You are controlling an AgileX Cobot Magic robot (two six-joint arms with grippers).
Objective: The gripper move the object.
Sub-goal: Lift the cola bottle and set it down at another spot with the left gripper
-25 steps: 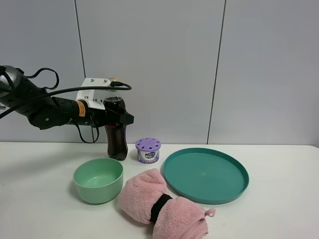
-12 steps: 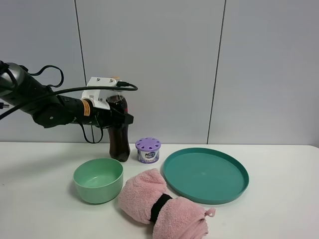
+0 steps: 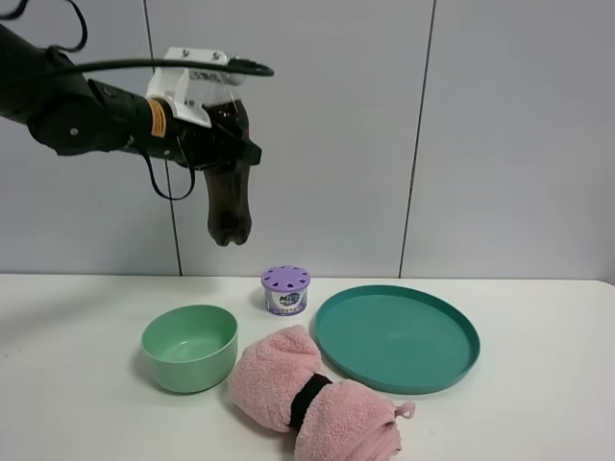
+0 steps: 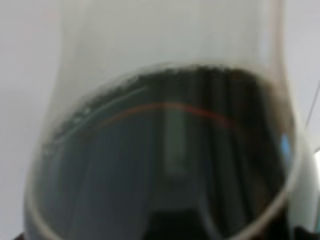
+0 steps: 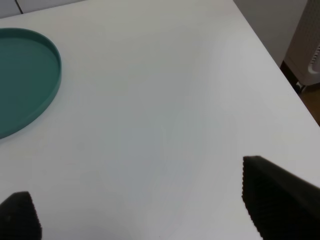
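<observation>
My left gripper [image 3: 229, 141] is shut on the cola bottle [image 3: 230, 197] and holds it high in the air, well above the table, over the spot behind the green bowl [image 3: 190, 346]. The bottle hangs a little tilted; its cap is hidden behind the white camera mount. In the left wrist view the dark cola bottle [image 4: 160, 160] fills the frame, blurred. My right gripper [image 5: 140, 215] is open and empty above bare white table, with both black fingertips [image 5: 280, 200] at the frame edge.
A small purple-lidded tub [image 3: 286, 290] stands at the back of the table. A large teal plate [image 3: 396, 336] lies to its right, also in the right wrist view [image 5: 25, 75]. A rolled pink towel [image 3: 307, 394] lies at the front. The table's right edge [image 5: 270, 55] is near.
My left gripper has lifted the cola bottle off the table, from beside the purple tub to high above it. Nothing else has moved.
</observation>
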